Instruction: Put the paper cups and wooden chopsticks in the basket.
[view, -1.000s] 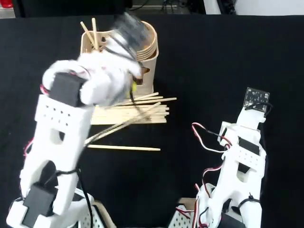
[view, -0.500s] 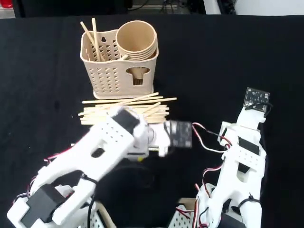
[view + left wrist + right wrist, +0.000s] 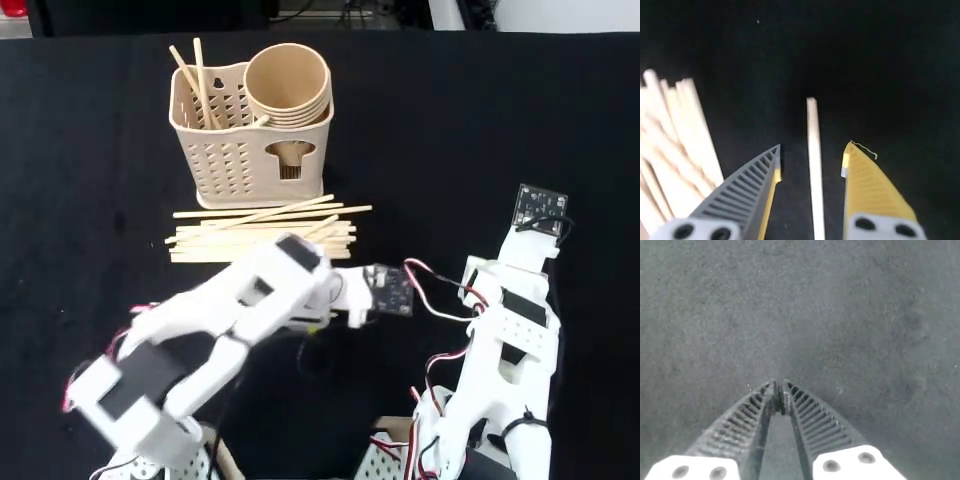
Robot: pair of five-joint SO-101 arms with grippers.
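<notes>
Left pincer [image 3: 813, 146]: part open, holding nothing. Straddles one loose chopstick [image 3: 813, 122] lying flat on the table [image 3: 880, 60], with one jaw on each side and no contact as far as can be seen. Long axis of this stick: along the pointing direction of the pincer, so parallel to the jaws and about centred in the gap, its end a little beyond the tips. Good line-up, by my judgement, for squeezing across the thin width. Probably needs only to go lower and close, with no turning of the wrist.

Beside one jaw, the pile of chopsticks [image 3: 675, 140], near to the single stick but apart from it. Possible trouble: catching a neighbour stick in case of drifting to that side.

Seen from above, the same pile just on the near-edge side of the basket [image 3: 250, 165], and the basket itself toward the far edge of the table. Already inside the basket: stacked paper cups [image 3: 288, 85] and a few upright sticks [image 3: 197, 85], leaning.

Right pincer [image 3: 778, 396]: closed on nothing, over bare table, well apart from all the sticks. Left arm clearly the nearer one, so most likely the one for this pick.
</notes>
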